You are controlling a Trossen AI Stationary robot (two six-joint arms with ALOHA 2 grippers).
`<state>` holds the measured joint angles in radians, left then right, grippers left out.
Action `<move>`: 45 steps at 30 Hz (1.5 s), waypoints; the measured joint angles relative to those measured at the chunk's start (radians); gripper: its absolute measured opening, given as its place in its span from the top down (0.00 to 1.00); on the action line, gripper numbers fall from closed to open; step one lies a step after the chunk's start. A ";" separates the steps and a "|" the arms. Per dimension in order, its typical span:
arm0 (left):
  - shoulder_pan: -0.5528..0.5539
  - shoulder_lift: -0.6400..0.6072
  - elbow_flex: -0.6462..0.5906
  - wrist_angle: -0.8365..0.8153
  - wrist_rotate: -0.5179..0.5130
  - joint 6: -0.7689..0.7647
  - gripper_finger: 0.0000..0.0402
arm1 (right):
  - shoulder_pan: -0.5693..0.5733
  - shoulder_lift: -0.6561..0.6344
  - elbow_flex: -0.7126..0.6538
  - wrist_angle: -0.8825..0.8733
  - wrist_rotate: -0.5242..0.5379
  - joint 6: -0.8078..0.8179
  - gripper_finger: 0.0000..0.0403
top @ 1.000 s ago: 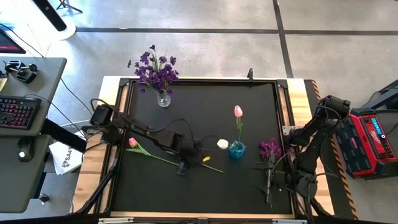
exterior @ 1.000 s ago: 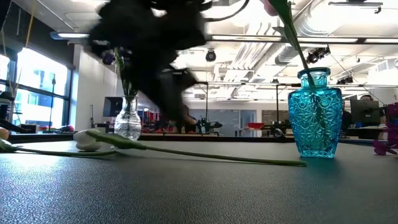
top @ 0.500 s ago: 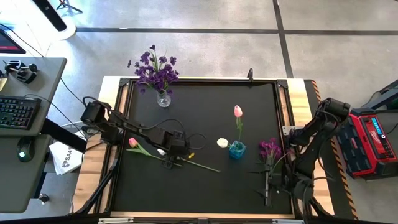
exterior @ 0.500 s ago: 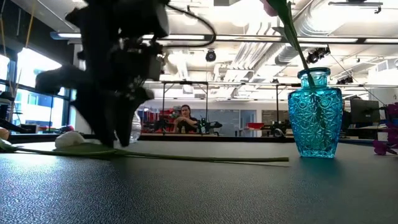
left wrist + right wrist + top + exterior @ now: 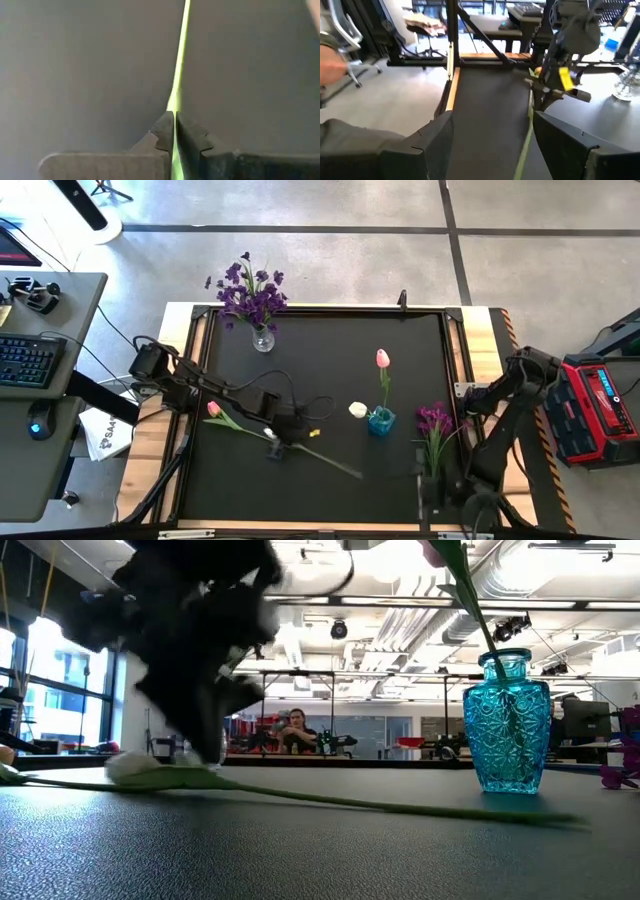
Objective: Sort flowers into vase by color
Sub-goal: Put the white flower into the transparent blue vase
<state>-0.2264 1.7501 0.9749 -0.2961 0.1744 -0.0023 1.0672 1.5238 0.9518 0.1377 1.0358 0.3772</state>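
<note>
Black matte table top point(image 5: 330, 350) is carrying a blue glass vase point(image 5: 380, 421) | left gripper point(image 5: 274, 442) is pinching shut a white-budded green tulip stem point(image 5: 320, 456) | right gripper point(image 5: 430, 492) is standing open near purple blossom spray point(image 5: 434, 420)

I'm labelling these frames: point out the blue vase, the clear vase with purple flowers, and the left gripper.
blue vase point(image 5: 514, 730), low view, on its glass belly.
clear vase point(image 5: 263, 339), high view, on its glass body.
left gripper point(image 5: 175, 131), left wrist view, between its fingertips, shut on a green stem.
</note>
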 joint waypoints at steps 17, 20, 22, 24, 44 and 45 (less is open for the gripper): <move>-0.097 -0.030 0.002 -0.022 -0.099 0.078 0.78 | -0.005 0.111 0.114 -0.191 0.051 0.173 0.38; -0.121 -0.018 0.001 -0.035 -0.201 0.064 0.69 | -0.010 0.147 0.114 -0.159 0.041 0.176 0.38; -0.132 -0.009 0.002 -0.032 -0.217 0.058 0.65 | -0.016 0.171 0.114 -0.121 0.012 0.176 0.38; -0.139 0.011 0.002 -0.033 -0.220 0.058 0.63 | -0.022 0.191 0.114 -0.083 -0.026 0.176 0.38; -0.161 0.089 0.134 0.161 -0.258 -0.170 0.98 | -0.132 0.223 0.114 -0.069 -0.252 0.135 0.38; -0.160 0.095 0.142 0.181 -0.255 -0.177 0.99 | -0.140 0.223 0.114 -0.087 -0.257 0.138 0.38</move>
<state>-0.3862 1.8448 1.1172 -0.1148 -0.0810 -0.1797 0.9272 1.7470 1.0653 0.0504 0.7791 0.5154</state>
